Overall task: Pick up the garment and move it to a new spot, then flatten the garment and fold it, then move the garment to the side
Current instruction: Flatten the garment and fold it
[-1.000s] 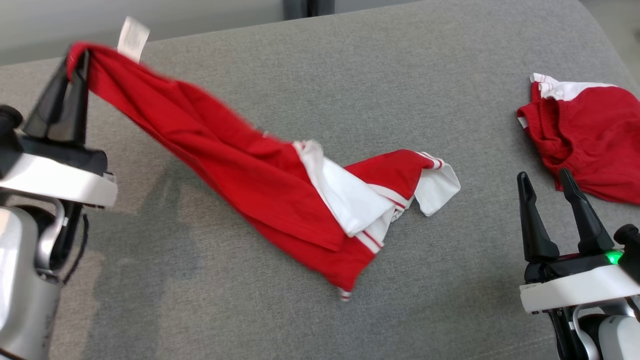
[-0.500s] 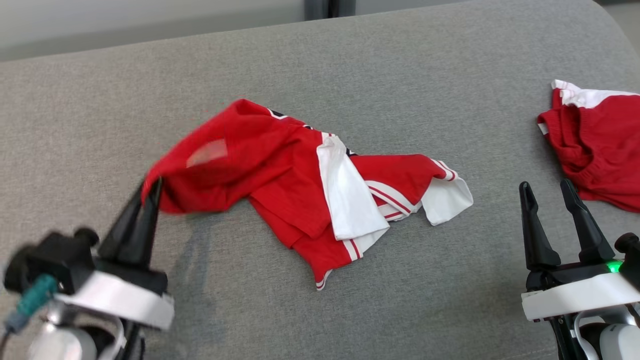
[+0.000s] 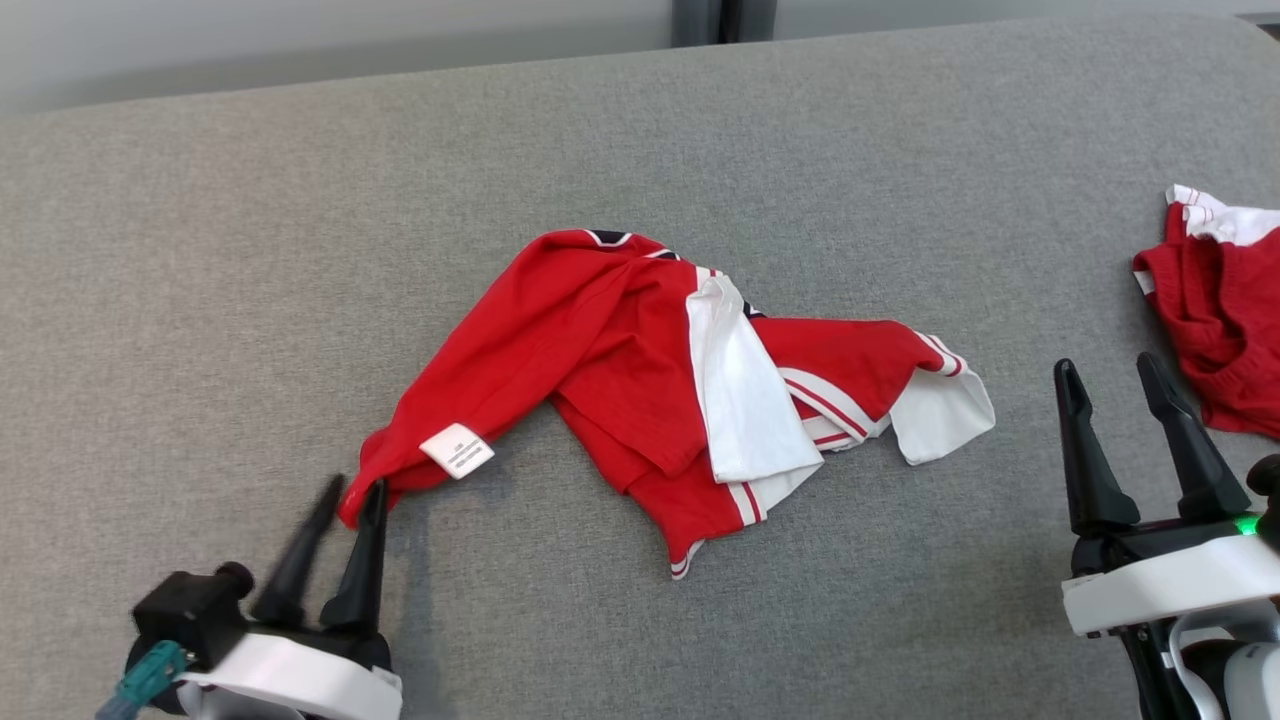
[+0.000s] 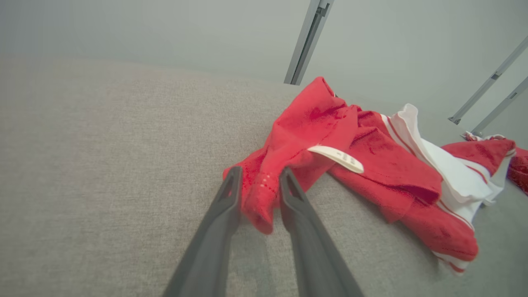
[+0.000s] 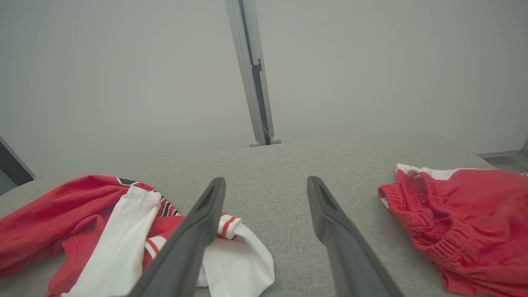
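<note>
The garment (image 3: 600,340) is a red jersey with white sleeves and striped trim. It lies crumpled on the grey cushion (image 3: 200,250), mid-surface, with its white label (image 3: 457,450) facing up. My left gripper (image 3: 356,486) is low at the near left. Its fingers are slightly parted, and the garment's red hem corner (image 4: 258,198) sits loosely between them. The garment (image 4: 330,128) rises in folds beyond the fingers. My right gripper (image 3: 1106,365) stands open at the near right with nothing in it, just right of the garment's white sleeve (image 5: 239,255).
A second red piece with a white edge and a gathered waistband (image 3: 1220,300) (image 5: 462,222) lies at the far right, also seen close to the right fingers. Behind the cushion's far edge are a pale wall and a metal post (image 5: 251,74).
My left gripper has come down from a raised position to the near-left surface, laying the garment's lifted end flat. Its fingers have parted around the hem. The head view has shifted.
</note>
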You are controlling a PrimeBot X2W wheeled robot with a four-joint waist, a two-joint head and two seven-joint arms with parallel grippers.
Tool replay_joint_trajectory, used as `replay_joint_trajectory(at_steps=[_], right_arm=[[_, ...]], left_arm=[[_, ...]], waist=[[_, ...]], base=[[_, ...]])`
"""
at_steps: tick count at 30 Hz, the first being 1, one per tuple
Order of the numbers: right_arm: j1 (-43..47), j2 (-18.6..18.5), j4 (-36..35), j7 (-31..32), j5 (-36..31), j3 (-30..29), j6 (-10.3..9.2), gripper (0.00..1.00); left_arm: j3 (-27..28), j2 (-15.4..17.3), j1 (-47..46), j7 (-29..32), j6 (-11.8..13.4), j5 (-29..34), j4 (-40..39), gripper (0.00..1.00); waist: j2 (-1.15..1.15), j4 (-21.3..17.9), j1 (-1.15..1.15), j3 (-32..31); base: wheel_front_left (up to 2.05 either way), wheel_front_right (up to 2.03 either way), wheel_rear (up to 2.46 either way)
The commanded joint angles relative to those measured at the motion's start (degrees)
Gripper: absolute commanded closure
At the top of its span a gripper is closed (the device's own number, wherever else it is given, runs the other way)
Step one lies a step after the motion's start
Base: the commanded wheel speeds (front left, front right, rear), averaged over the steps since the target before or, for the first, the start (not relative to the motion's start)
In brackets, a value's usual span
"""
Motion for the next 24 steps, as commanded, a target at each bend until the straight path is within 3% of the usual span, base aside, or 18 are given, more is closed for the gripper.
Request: replay_joint_trajectory(at_steps=[1, 8, 16, 24], right_arm=[[0.5, -0.7, -0.6, 0.6, -0.9, -0.7, 0.0, 0.0], [1.1, -0.4, -2.0, 1.5, -2.4, -1.7, 0.0, 0.0], [2.2, 0.0, -3.3, 1.9, -5.1, -2.0, 0.0, 0.0], [4.0, 0.4, -4.0, 2.6, -6.3, -1.0, 0.0, 0.0]], left_arm=[[1.2, -0.3, -1.5, -1.9, 0.0, 0.0, 0.3, 0.0], [2.7, -0.4, -2.0, -3.6, 0.8, 1.2, -1.9, 0.0], [5.6, 1.7, -2.5, -2.8, 6.3, 4.4, -6.4, 0.0], [6.9, 3.7, -0.2, -0.8, 8.4, 5.0, -9.1, 0.0]], waist=[[0.0, 0.5, 0.0, -0.7], [0.0, 1.4, 0.0, -2.7], [0.0, 2.0, 0.0, -5.6], [0.0, 2.0, 0.0, -7.5]], base=[[0.0, 0.0, 0.0], [0.0, 0.0, 0.0], [0.0, 0.0, 0.0], [0.0, 0.0, 0.0]])
